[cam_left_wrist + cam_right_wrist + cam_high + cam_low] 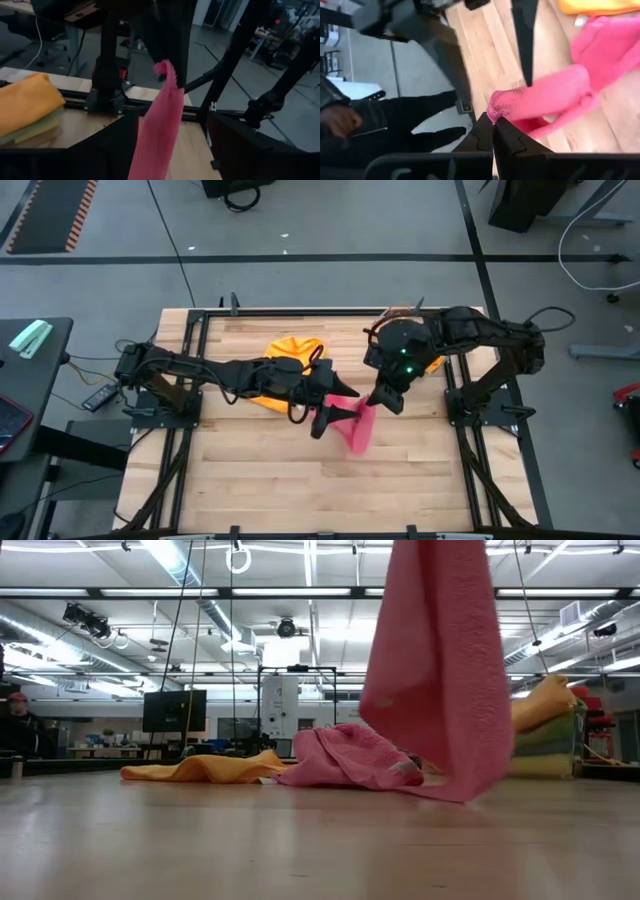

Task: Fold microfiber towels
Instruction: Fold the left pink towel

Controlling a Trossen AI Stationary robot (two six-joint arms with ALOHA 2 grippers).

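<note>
Wooden surface (260, 470), pink towel (362, 425) lifted.
Your right gripper (493, 125) fingers pinch its corner; left gripper (322, 423) fingers spread wide; your low and left wrist views show folded stack (545, 730).

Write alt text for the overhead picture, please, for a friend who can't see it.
Seen from above, the right gripper has its jaws shut on a corner of a pink towel, lifting it off a wooden table. The left gripper, jaws open, reaches toward the same towel from the other side. An orange towel lies crumpled behind the left arm.
</note>
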